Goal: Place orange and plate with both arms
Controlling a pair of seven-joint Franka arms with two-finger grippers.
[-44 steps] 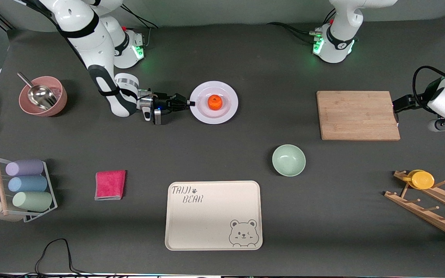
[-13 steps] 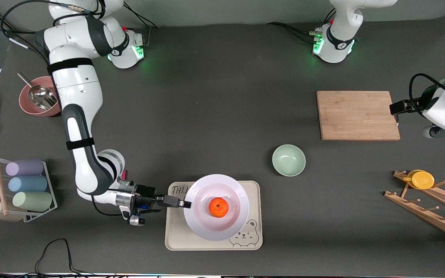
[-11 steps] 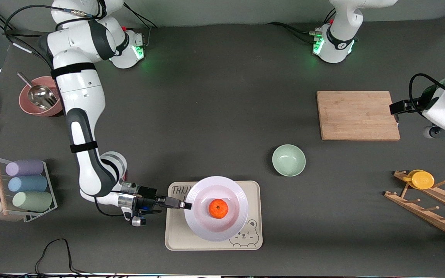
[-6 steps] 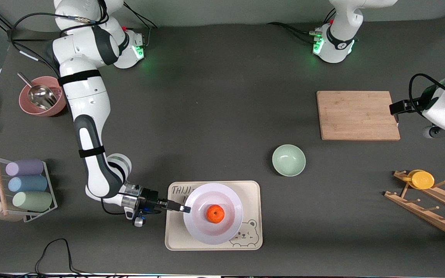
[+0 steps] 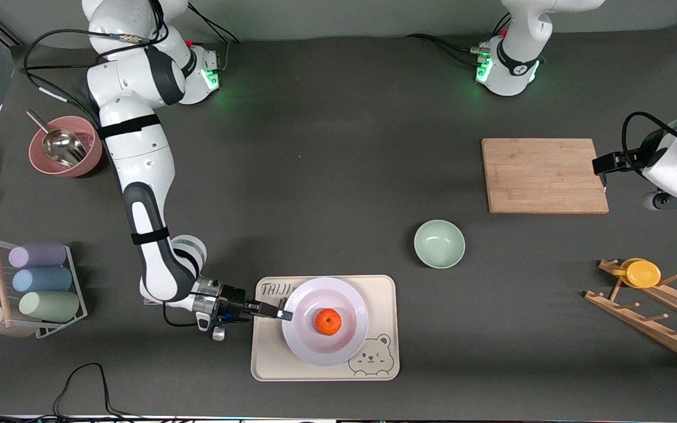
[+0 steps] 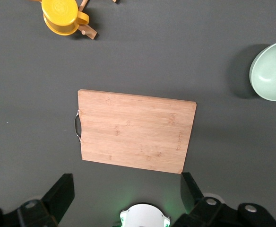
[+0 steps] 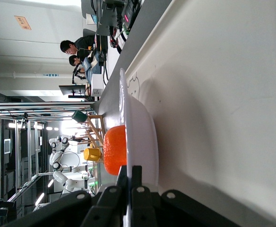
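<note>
The white plate (image 5: 315, 341) sits low over the cream bear tray (image 5: 268, 358), with the orange (image 5: 328, 321) in its middle. My right gripper (image 5: 284, 315) is shut on the plate's rim at the side toward the right arm's end. In the right wrist view the fingers pinch the plate (image 7: 142, 137) edge, and the orange (image 7: 115, 149) shows on it, above the tray (image 7: 223, 94). My left gripper (image 6: 126, 198) is open and empty, held high over the table near the wooden cutting board (image 5: 544, 175), and waits.
A mint-green bowl (image 5: 439, 243) stands between tray and board. A pink bowl with a metal scoop (image 5: 65, 145), a rack of pastel cups (image 5: 36, 282) and a wooden rack with a yellow cup (image 5: 641, 273) stand at the table's ends.
My right arm has carried the plate with the orange from the table's middle to over the bear tray and lowered it. The left arm has barely moved.
</note>
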